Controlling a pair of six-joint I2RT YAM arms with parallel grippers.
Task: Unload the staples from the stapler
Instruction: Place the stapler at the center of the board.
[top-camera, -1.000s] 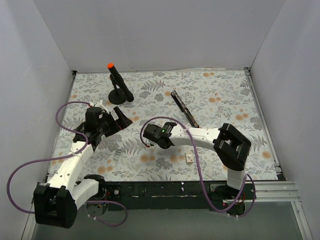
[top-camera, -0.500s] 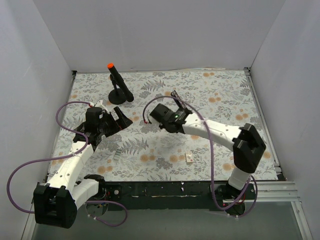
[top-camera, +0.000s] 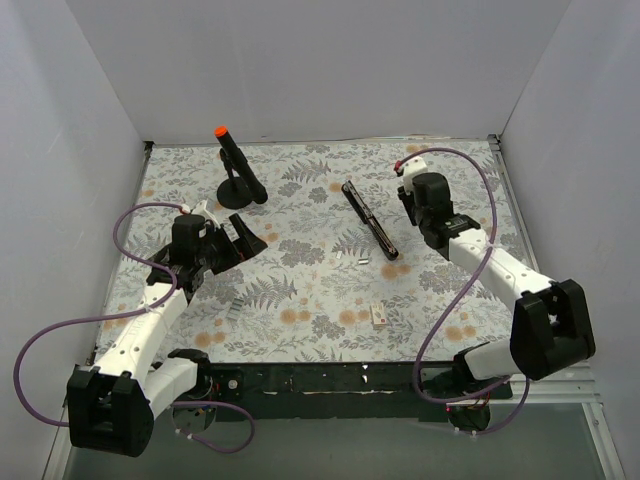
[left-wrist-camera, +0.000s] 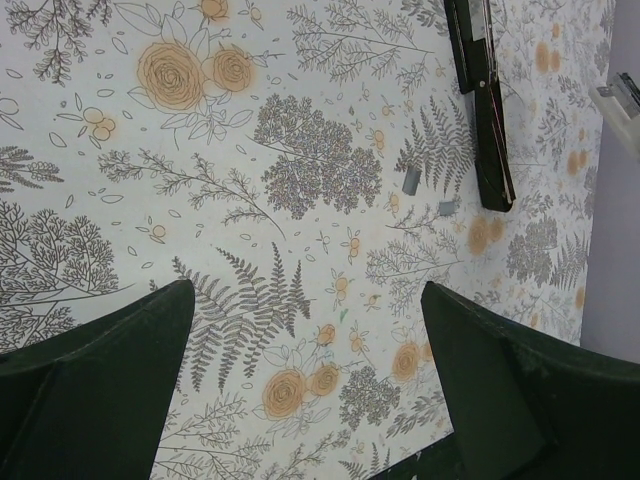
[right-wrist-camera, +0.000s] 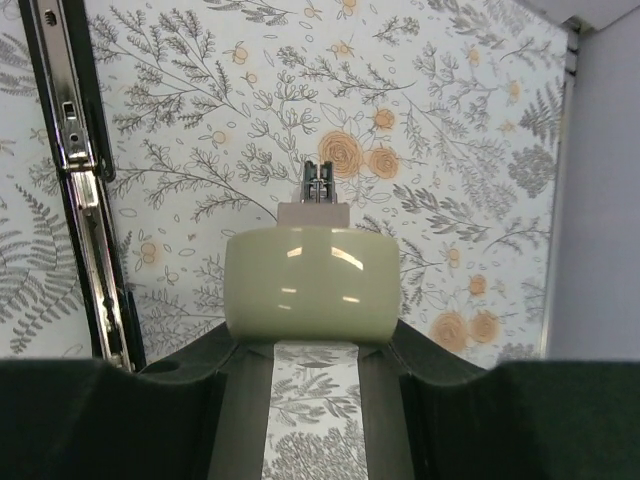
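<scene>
Right wrist view first: we see the right gripper with its jaws drawn in narrow around a pale green rounded piece. The piece sits clamped between the two dark fingers, and a small metal-tipped block juts from its far end. Below it is the floral cloth that covers the table. To the left of the fingers, apart from them, lies the stapler. It is a slim black bar, and its silver channel faces up and runs along its length.

In the left wrist view, the left gripper has its jaws spread wide, with only the floral cloth showing between them. The stapler lies at the top right of that view, well apart from the fingers. Two small grey bits rest on the cloth just beside its near end.

From the top external view, we place the stapler on a diagonal in the middle of the table, toward the far side. It lies between the two arms and nearer the right one. A black stand with an orange-tipped rod stands near the left gripper, on its far side. Toward the near edge lie a small striped bit and a small pale block, well apart from each other.
</scene>
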